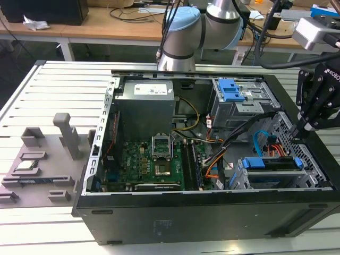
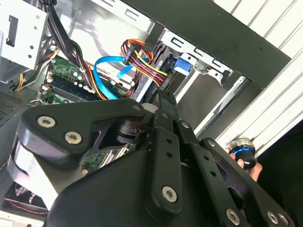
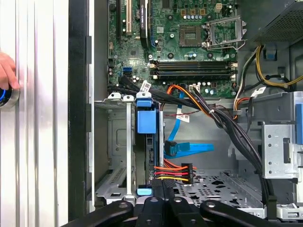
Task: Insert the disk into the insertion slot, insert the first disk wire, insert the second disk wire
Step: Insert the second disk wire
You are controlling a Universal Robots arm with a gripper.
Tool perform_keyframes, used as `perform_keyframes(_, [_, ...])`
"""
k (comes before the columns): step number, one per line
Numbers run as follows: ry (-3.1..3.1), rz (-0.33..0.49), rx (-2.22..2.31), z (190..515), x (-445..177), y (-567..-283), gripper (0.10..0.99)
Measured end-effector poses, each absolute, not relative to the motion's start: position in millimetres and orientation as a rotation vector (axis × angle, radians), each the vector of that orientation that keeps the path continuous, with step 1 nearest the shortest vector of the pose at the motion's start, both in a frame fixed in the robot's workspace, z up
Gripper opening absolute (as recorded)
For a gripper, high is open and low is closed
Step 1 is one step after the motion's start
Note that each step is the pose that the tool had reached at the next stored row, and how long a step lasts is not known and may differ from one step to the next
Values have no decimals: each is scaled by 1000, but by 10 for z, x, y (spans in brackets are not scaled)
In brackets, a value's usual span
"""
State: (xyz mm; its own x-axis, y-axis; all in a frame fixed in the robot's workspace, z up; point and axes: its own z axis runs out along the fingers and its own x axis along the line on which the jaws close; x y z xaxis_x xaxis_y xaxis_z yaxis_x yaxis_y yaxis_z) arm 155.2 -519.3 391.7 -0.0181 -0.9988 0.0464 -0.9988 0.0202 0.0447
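Bearing the case [image 1: 212, 218] with the disk [image 1: 271, 163] inside, a slatted table [image 1: 48, 85] fronts desks [image 1: 106, 26].

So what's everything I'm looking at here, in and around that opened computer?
computer case: one, black, open on the slatted table
motherboard: one, green, case floor
disk: one, blue-framed, in the insertion slot
power wire: one bundle, red-yellow-black, next to the disk
flat cable: one, blue, next to the disk
drive bay: one, grey with blue tabs, inside the case
fixtures: several, grey, table at the exterior view's left
person's hand: one, at a blue-ringed button
arm: one, grey and light blue, at the case's far side
tool: one, black, by the power wire
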Motion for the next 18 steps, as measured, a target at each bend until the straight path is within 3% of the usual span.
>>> perform_keyframes(3, [-2197,1,2155,3918,1552,-5193,302])
perform_keyframes(18, [-2184,29,2142,3689,1183,-5091,302])
